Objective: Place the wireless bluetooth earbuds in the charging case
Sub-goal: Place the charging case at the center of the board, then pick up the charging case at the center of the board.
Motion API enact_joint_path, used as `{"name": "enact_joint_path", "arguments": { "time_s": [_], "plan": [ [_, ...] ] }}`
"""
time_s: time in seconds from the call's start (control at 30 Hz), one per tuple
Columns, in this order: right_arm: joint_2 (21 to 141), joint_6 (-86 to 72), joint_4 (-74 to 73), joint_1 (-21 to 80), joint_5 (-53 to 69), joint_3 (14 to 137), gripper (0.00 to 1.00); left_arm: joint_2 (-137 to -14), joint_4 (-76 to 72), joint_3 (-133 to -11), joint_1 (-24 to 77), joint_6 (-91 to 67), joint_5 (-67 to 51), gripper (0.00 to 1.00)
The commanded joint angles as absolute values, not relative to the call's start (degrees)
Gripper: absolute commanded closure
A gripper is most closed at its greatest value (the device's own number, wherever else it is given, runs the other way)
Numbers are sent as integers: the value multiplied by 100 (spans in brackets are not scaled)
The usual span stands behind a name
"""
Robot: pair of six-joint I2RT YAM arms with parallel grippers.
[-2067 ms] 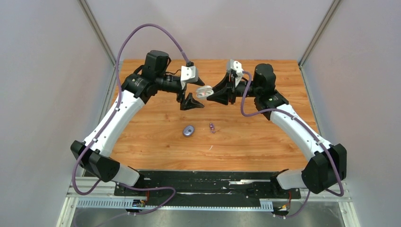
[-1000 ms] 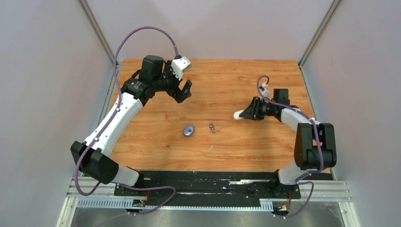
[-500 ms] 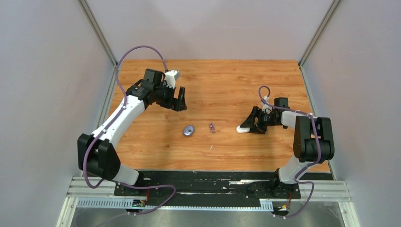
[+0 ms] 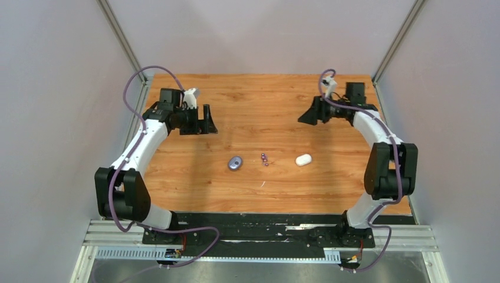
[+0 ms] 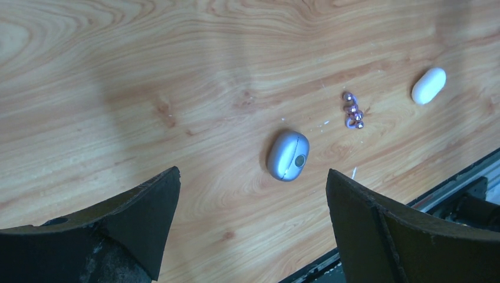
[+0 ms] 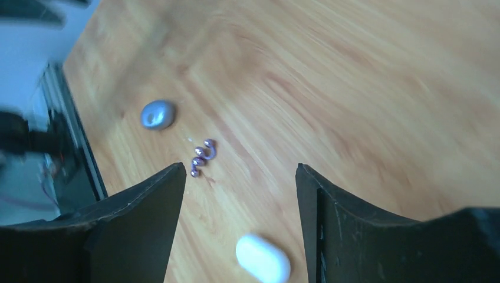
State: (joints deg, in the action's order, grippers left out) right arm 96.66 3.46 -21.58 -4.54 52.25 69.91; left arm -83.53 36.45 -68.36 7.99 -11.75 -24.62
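Since half a second before, the right arm had let go of the white case [image 4: 303, 160] and drawn back to the far right of the worktop [image 4: 259, 94], while the left arm had pulled toward the far left edge. That white case lay alone on the wood, near the buds [image 4: 264, 158] on their right. The buds sat loose in a tight cluster, between the two cases. Left of them, near but not touching, lay the shut grey case [image 4: 235, 163]. The right fingers [image 6: 147, 218] stood wide apart and held nothing. The left fingers [image 5: 135, 224] were spread fully, also empty, well apart from everything.
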Motion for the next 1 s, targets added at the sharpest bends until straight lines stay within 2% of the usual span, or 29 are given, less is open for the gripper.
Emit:
{"name": "enact_joint_path", "arguments": {
  "time_s": [0.0, 0.13, 0.27, 0.4, 0.57, 0.97],
  "plan": [
    [10064, 3365, -2856, 935, 6960, 7867, 32, -7981, 3448, -6876, 518, -1193, -2948, 2],
    [10432, 5380, -3258, 1925, 7008, 8270, 34, -7797, 3708, -6995, 348, -926, -2865, 5],
    [11090, 7677, -4565, 2636, 6808, 9032, 35, -7609, 4112, -7118, 136, -854, -2922, 4],
    [11842, 9169, -5496, 3108, 6571, 9714, 30, -7471, 4373, -7145, 27, -843, -2945, 4],
    [12522, 9978, -6159, 3509, 6118, 10237, 22, -7356, 4267, -7007, -146, -975, -3057, 4],
    [13582, 9373, -6242, 3893, 5785, 11133, 23, -7492, 4052, -6919, -239, -1223, -3402, 6]
  ]
}}
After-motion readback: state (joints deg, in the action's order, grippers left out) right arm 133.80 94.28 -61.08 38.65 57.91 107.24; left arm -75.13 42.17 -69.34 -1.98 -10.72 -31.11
